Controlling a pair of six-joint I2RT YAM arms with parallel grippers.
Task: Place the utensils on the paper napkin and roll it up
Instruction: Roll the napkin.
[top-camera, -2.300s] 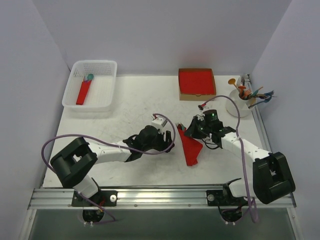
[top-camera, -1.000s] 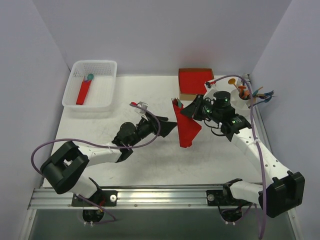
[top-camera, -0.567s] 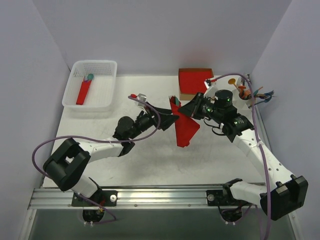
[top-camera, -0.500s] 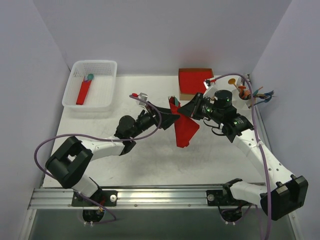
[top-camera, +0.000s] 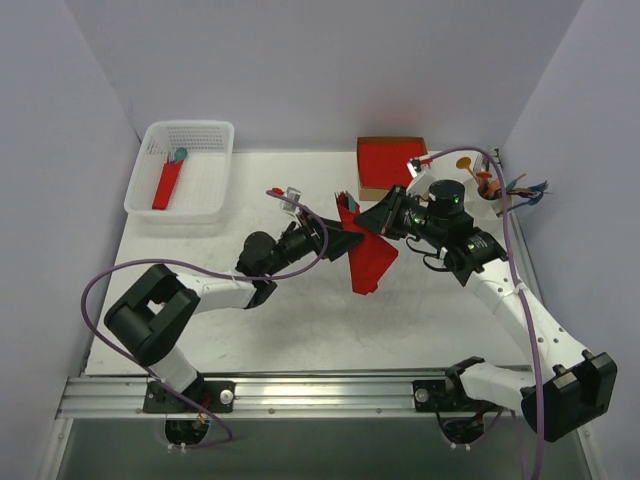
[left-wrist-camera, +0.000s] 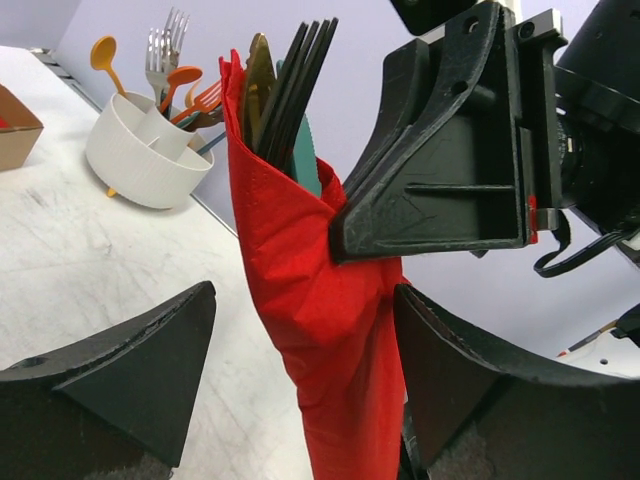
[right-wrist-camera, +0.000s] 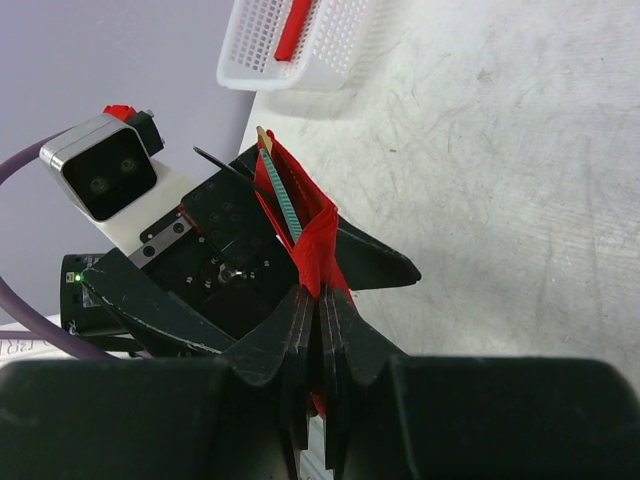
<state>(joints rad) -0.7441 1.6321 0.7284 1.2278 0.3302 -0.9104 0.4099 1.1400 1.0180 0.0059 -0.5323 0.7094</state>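
Note:
The red paper napkin hangs in the air as a loose cone around the utensils. In the left wrist view the napkin shows dark grey tines and a teal piece sticking out of its top. My right gripper is shut on the napkin's upper edge; the right wrist view shows its fingers pinched on the red paper. My left gripper is open, with one finger on each side of the napkin, not touching it.
A white basket at the back left holds a red roll with a teal spoon head. A brown cardboard box of red napkins stands at the back. A white cup with colourful cutlery is at the back right.
My right gripper lifted the napkin bundle off the table and carried it back. My left gripper rose after it and moved its open jaws around the bundle.

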